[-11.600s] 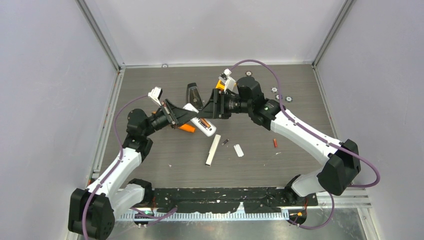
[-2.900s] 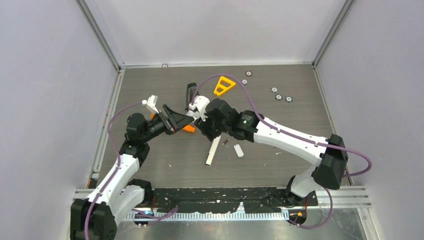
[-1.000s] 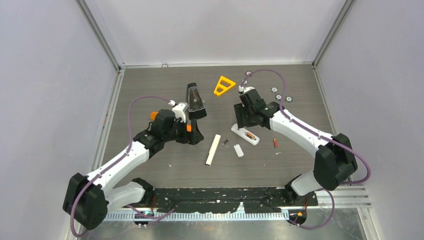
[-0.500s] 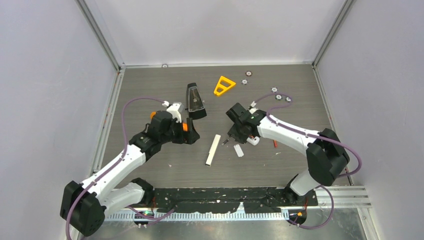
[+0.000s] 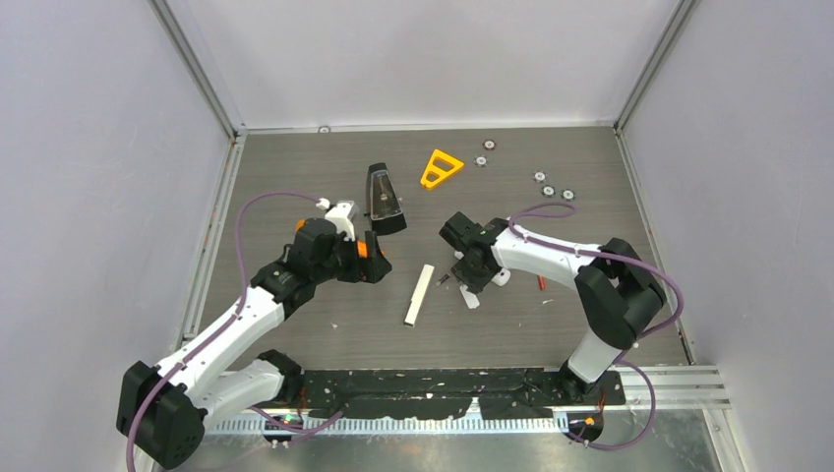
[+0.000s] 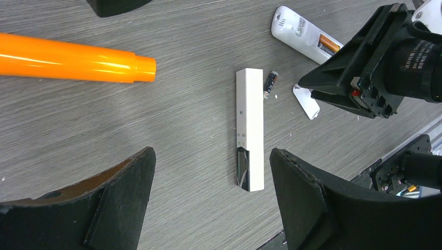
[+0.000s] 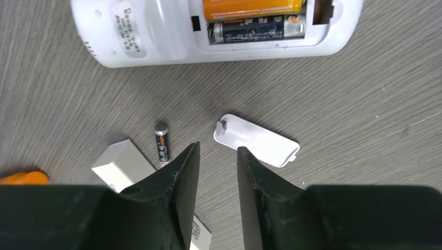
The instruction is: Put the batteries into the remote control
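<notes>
White remote lying open mid-table, orange battery and dark battery sitting side by side inside it, a loose battery and the cover lying just beside, right gripper hovering above, fingers narrowly parted and empty, left gripper gaping wide, holding nothing.

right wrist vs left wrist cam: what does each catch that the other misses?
Right wrist only: the seated dark battery in the open remote, beside the orange battery. Left wrist only: the slim white box end to end and the long orange tube; the right wrist gets just a corner and an orange sliver. Both: the loose dark battery and the detached cover on the table, plus the open remote with its orange battery.
</notes>
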You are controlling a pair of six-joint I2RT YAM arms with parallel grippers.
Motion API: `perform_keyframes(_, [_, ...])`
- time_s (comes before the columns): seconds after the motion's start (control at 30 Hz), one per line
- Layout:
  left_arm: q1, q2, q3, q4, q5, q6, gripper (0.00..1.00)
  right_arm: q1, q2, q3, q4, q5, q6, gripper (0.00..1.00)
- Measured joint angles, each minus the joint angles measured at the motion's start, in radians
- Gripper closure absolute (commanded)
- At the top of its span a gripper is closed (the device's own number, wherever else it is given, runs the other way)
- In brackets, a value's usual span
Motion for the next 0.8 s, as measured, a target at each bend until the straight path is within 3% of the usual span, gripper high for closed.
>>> perform_keyframes(0.17, [0.003, 0.0, 0.0, 0.002, 0.012, 0.002, 0.18, 0.0, 0.027, 0.004, -0.012, 0.0, 0.022, 0.59])
perform_keyframes(0.57, [0.005, 0.0, 0.0, 0.01, 0.048, 0.023, 0.18, -0.003, 0.072, 0.023, -0.007, 0.005, 0.05, 0.72])
perform_keyframes(0.8, [0.01, 0.0, -0.001, 0.011, 0.049, 0.024, 0.18, -0.013, 0.077, 0.023, -0.007, 0.008, 0.056, 0.73])
